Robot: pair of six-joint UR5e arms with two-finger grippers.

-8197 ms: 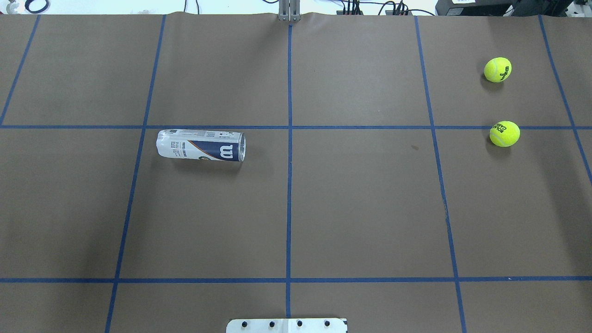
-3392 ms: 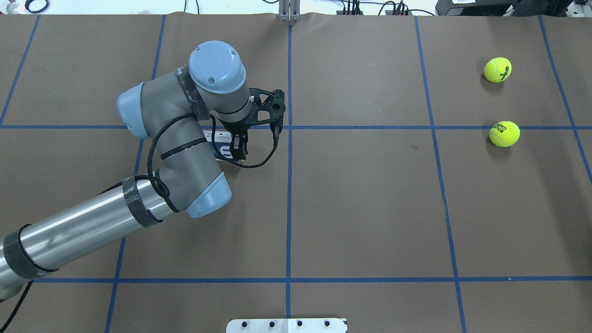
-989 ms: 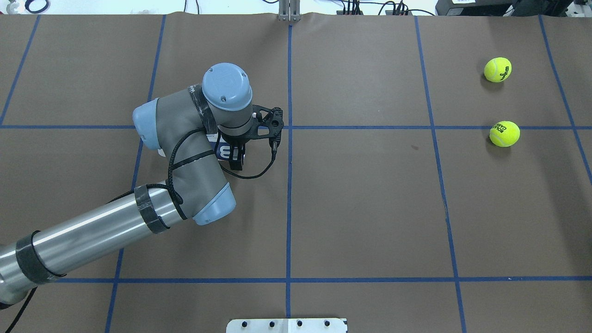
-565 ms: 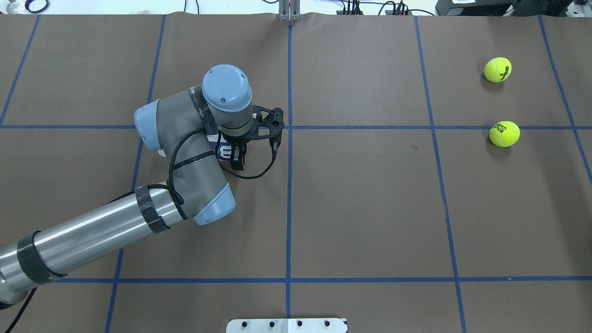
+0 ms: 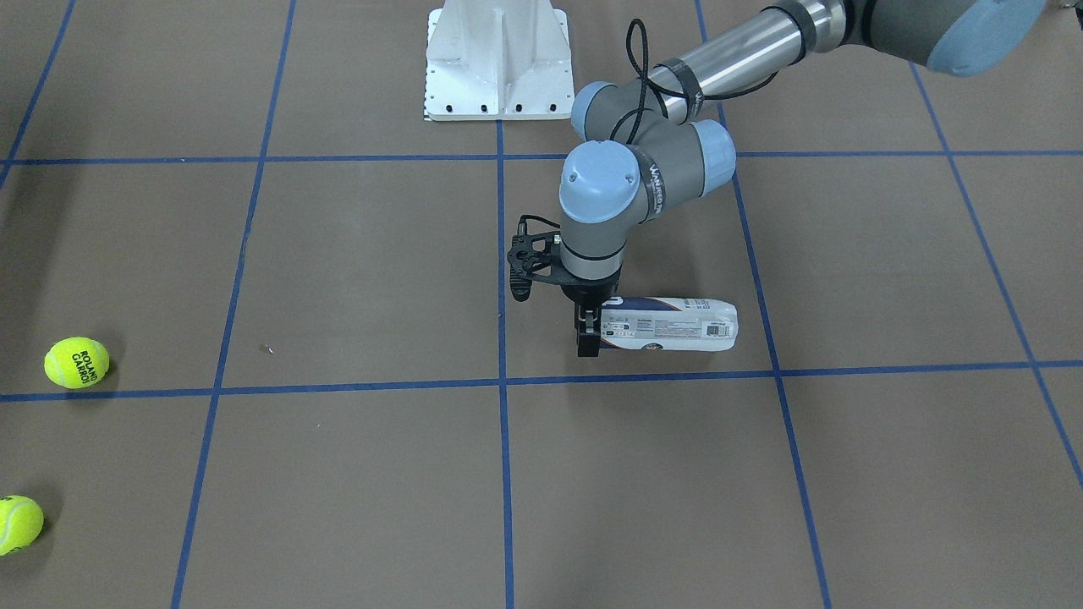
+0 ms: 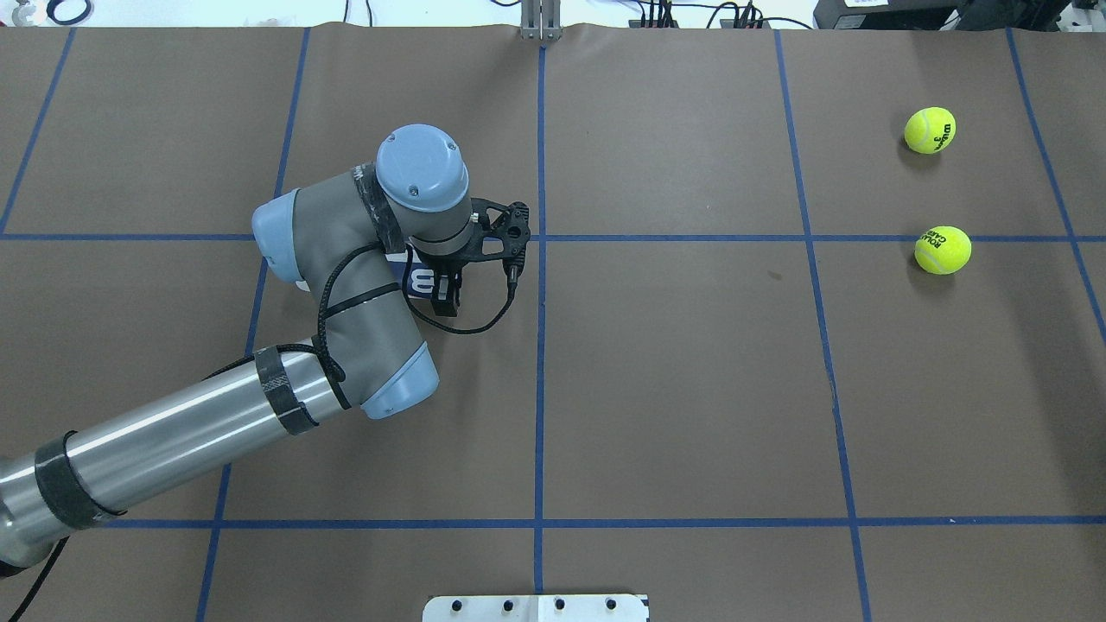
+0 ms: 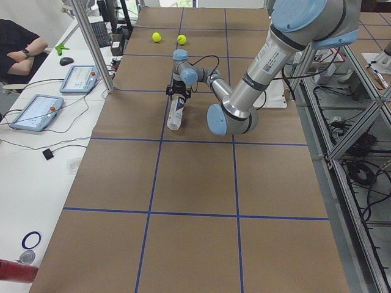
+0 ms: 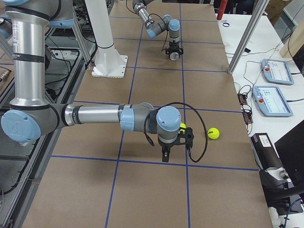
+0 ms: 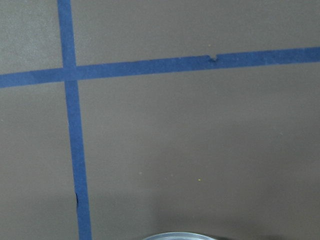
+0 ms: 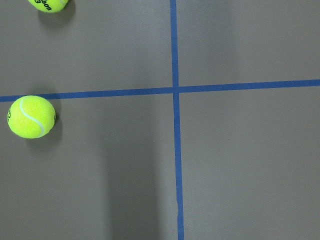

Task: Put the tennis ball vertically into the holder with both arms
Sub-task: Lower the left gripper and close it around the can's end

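The holder [image 5: 677, 326] lies on its side on the brown table, its open silver rim toward the centre line; it also shows in the overhead view [image 6: 421, 281]. My left gripper [image 5: 590, 326] points down over the rim end, one finger on each side, open around the holder, which rests on the table. The tennis ball [image 6: 942, 250] with ROLAND GARROS lettering sits far right, also in the right wrist view [image 10: 31, 116]. My right gripper [image 8: 164, 155] hovers near that ball; I cannot tell whether it is open or shut.
A second ball [image 6: 930, 130] with Wilson lettering lies beyond the first. The white pedestal base [image 5: 499, 59] stands at the robot's edge. Blue tape lines grid the table. Tablets and a seated operator [image 7: 21, 46] are beside the table.
My left arm came in over the holder and came down at its rim end. In the last second its gripper stayed open around the can. The holder and both balls stayed put.
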